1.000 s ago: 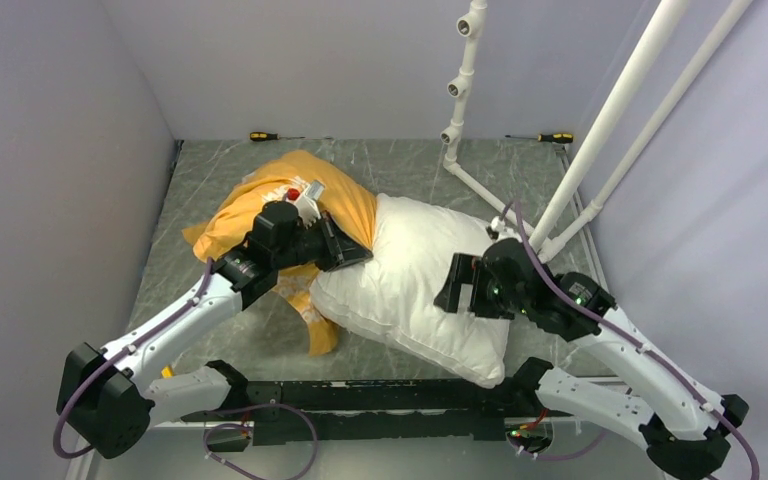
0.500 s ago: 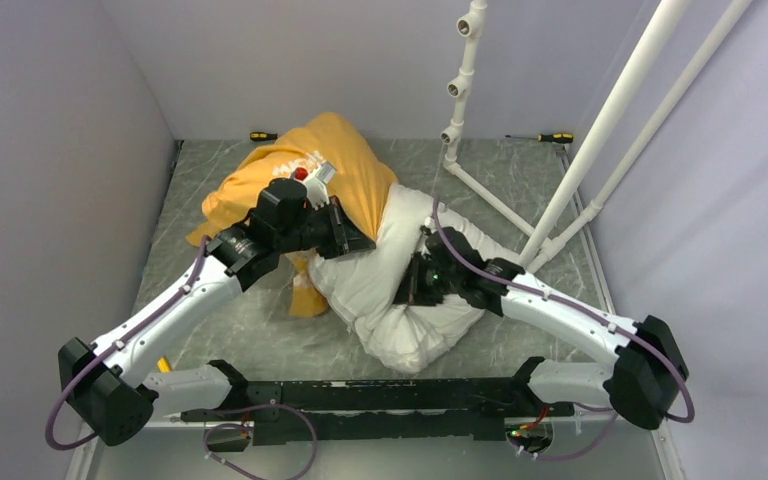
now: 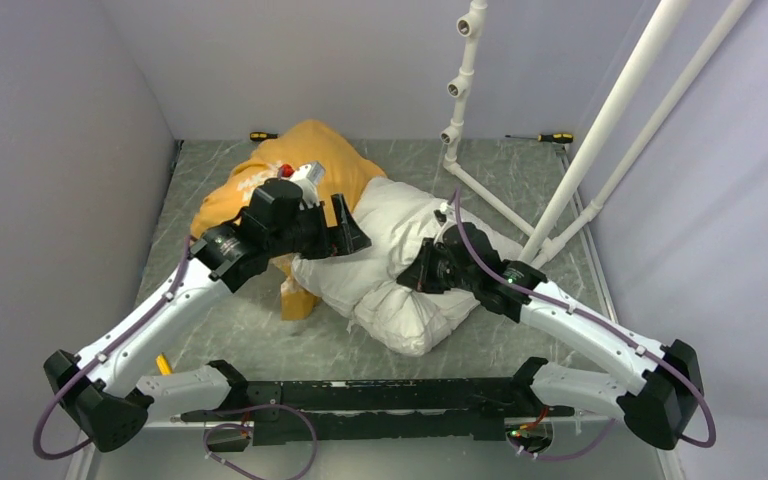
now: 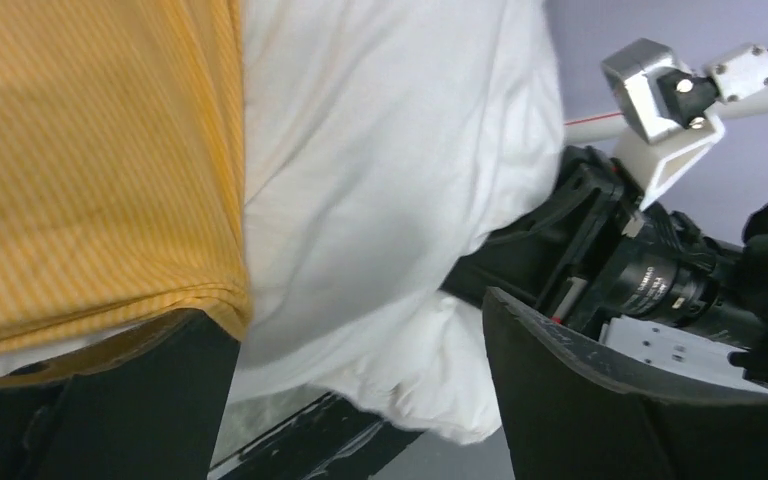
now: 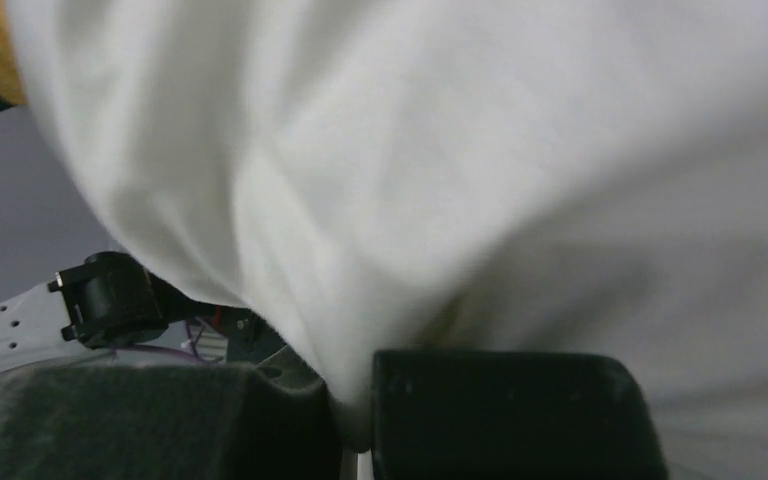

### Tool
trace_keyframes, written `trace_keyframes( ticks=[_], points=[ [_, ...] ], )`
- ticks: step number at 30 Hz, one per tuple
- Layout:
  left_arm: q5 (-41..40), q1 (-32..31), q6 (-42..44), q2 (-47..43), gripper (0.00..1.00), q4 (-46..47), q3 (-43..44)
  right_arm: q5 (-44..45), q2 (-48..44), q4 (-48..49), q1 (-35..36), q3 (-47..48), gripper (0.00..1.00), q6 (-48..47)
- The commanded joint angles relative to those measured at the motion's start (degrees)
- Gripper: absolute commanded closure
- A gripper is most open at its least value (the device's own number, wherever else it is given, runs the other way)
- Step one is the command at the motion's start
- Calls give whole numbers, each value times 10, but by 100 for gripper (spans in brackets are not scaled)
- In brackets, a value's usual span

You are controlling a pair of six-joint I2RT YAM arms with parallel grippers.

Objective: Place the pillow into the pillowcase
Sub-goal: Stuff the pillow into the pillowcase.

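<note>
Since a second ago: pillow [image 3: 390, 262] dragged leftward and bunched up instead of lying spread; right claw [image 3: 417, 276] shifted from the pillow's right edge to its middle and closed; left claw [image 3: 346, 232] sprung apart; pillowcase [image 3: 305, 160] heaped higher and farther back.

Pillow: crumpled on the counter [image 3: 530, 180], just right of the pillowcase and nearer the arm bases. Far end pressed against the pillowcase's mouth, with the orange hem overlapping the white fabric in the left wrist view. Long axis slanting from that mouth toward the near edge, near end pointing at the bases.

Left claw: fingers wide apart at the pillowcase's mouth, hem just above one finger [image 4: 110, 400]; contact there impossible to tell.

Right claw: pressed together on a fold of the pillow, right of the pillowcase.

Around: one screwdriver [image 3: 265, 136] just behind the pillowcase at the far edge, another screwdriver [image 3: 557, 137] well to the pillowcase's right. White pipe frame [image 3: 460, 95] standing right of the pillowcase, its low bar running close past the pillow's far right side. Right arm [image 3: 570, 315] lying beside the pillow's right flank.
</note>
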Motion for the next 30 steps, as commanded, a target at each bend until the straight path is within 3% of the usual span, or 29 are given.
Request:
trace_keyframes(
  ticks=[1, 5, 10, 13, 15, 17, 24, 30],
  points=[
    [-56, -16, 75, -23, 9, -225, 89, 80, -21, 111, -22, -29, 100, 12],
    [-176, 14, 77, -65, 5, -337, 93, 73, -1, 108, -25, -21, 100, 15],
    [-118, 99, 45, -158, 4, -350, 5, 57, 44, 109, -31, 20, 100, 8],
    [-58, 107, 44, -217, 1, -288, -40, 31, 70, 116, -32, 41, 100, -3],
    [2, 107, 47, -226, 6, -224, -66, 14, 78, 141, -33, 41, 100, 0],
    [34, 107, 44, -201, 11, -218, -60, 0, 80, 161, -36, 36, 100, 14],
    [-79, 107, -47, -214, 1, -317, -92, -21, 101, 191, -45, 55, 100, 49],
    [-35, 116, -160, -213, 1, -251, -238, -43, 126, 189, -64, 75, 100, 65]
  ],
)
